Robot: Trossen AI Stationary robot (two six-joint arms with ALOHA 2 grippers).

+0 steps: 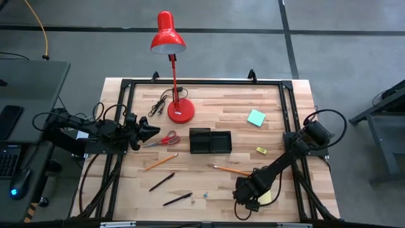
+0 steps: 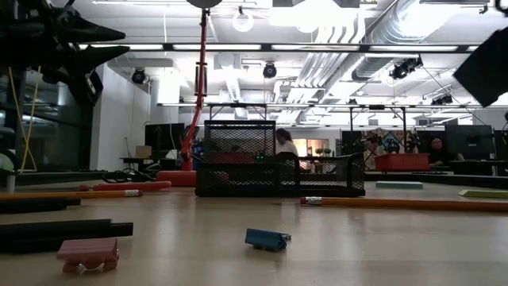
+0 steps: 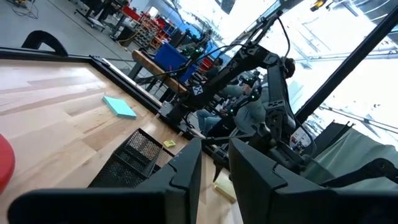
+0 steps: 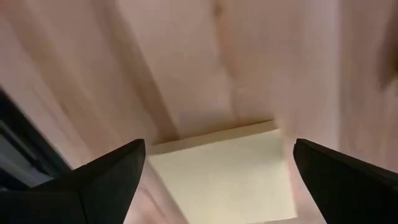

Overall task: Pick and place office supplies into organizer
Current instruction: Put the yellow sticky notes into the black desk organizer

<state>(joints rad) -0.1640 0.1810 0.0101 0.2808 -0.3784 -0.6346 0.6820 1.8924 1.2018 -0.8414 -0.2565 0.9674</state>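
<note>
My right gripper [image 1: 254,201] is open near the table's front edge, pointing down over the yellow sticky-note pad [image 4: 224,174], which lies flat on the wood; its fingers stand on either side of the pad [image 1: 266,197]. My left gripper [image 1: 150,132] is open and empty, held above the table by the red-handled scissors [image 1: 162,140]. The black organizer [image 1: 211,140] stands at mid-table. The teal pad [image 1: 256,118], a tiny yellow block [image 1: 261,151], two orange pencils [image 1: 160,162] [image 1: 233,170] and two black pens [image 1: 162,182] [image 1: 177,199] lie flat on the table.
The red desk lamp's base [image 1: 181,111] and a black cord [image 1: 159,106] sit behind the organizer. A small blue piece [image 2: 266,239] and a pink piece [image 2: 87,253] lie near the front edge. Black frame rails [image 1: 288,120] run along the table's sides.
</note>
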